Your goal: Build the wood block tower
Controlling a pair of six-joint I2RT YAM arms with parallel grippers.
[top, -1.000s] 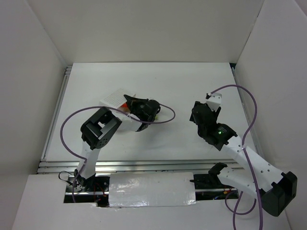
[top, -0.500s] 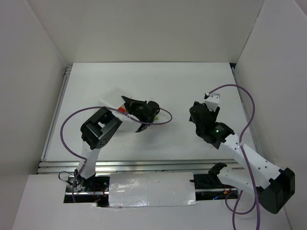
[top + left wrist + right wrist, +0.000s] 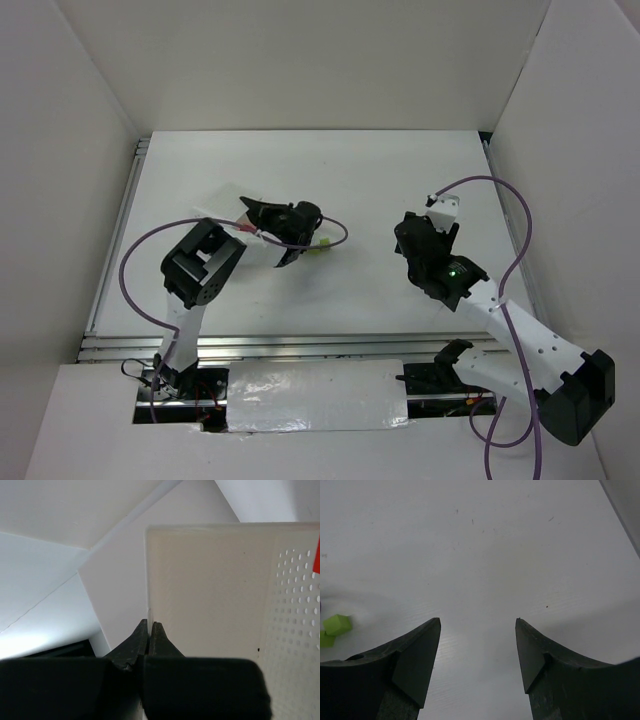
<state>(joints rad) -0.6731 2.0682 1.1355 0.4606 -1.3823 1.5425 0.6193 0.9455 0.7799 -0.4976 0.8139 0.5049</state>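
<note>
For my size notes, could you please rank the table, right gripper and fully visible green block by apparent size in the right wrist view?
table
right gripper, inflated by nearness to the camera
green block

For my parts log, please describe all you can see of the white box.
The box is off-white, smooth, like thin card or plastic: a plain face, then a strip of small pale dots on the right, with something red at that edge. The left gripper is shut on its thin left edge.

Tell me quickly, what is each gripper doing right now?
Left gripper: closed, pinching the thin wall of the white box.
Right gripper: open, holding nothing.
</note>
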